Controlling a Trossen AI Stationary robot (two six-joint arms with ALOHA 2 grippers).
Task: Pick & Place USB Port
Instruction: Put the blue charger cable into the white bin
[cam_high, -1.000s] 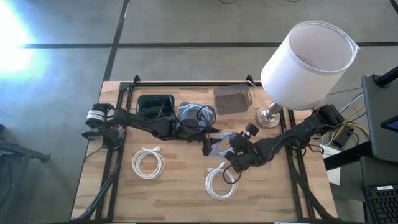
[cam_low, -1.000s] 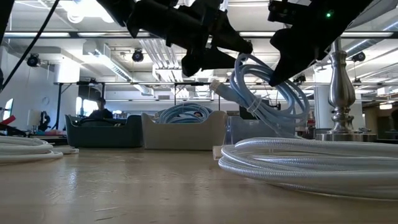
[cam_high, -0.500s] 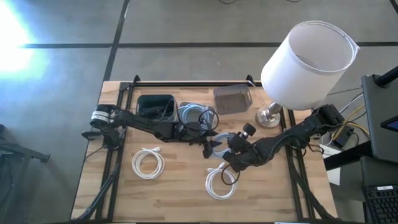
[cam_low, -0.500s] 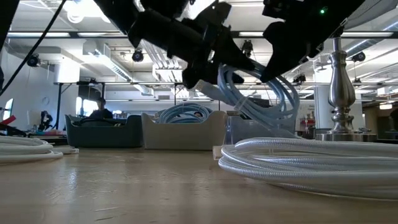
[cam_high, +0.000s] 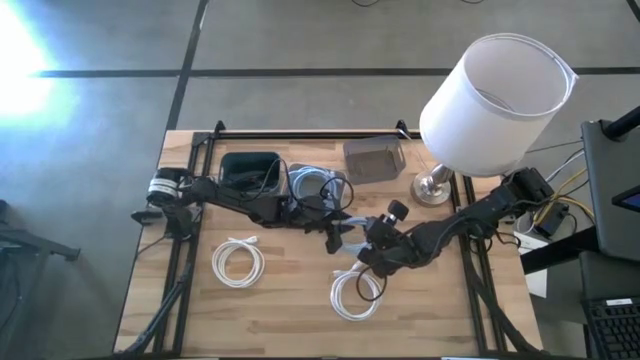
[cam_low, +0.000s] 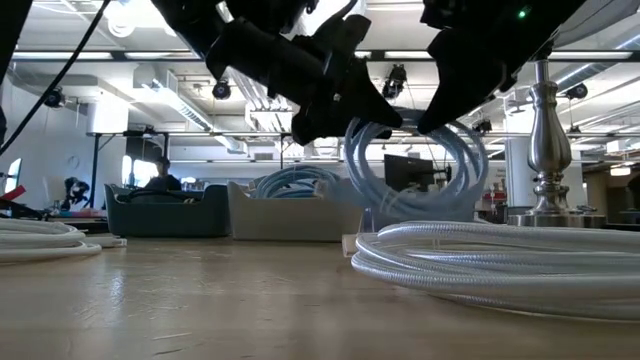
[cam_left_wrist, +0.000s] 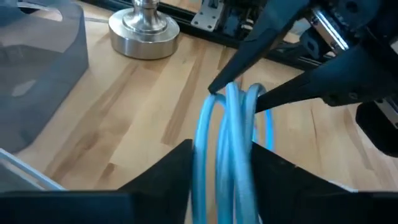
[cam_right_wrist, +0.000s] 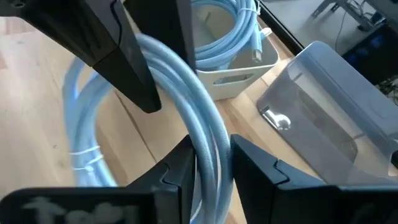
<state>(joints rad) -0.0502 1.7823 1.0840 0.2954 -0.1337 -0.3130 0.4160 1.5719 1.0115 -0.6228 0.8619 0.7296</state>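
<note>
A light blue coiled USB cable (cam_high: 349, 226) hangs in the air over the middle of the table, between my two grippers. In the low view the cable (cam_low: 410, 172) is an upright loop clear of the wood. My left gripper (cam_high: 335, 228) reaches in from the table's left and is shut on the coil. My right gripper (cam_high: 363, 243) reaches in from the right and is shut on it too. The left wrist view shows the cable (cam_left_wrist: 227, 118) running forward into the right gripper's fingers. My left gripper (cam_left_wrist: 224, 180) has several strands of the coil (cam_left_wrist: 221, 155) pinched between its two fingers, on the loop's left side. It comes slanting down from the table's left. The coil is lifted clear and hangs below the fingers. My right gripper (cam_right_wrist: 208, 171) has the bundled strands (cam_right_wrist: 204, 134) pinched between its fingers, on the loop's right side. It comes slanting down from the table's right. The coil hangs clear of the table.
Two white cable coils lie on the wood, one (cam_high: 238, 262) near left and one (cam_high: 355, 295) just under the right arm. Along the far edge stand a black bin (cam_high: 248, 166), a white bin (cam_high: 312, 182) holding blue cable and a clear bin (cam_high: 373, 160). A lamp (cam_high: 433, 187) stands far right.
The left gripper has moved a little down onto the coil, and the right gripper has shifted slightly left. The coil has swung from slanting, with its plug end sticking out to the left, to hanging as an upright loop between both grippers.
</note>
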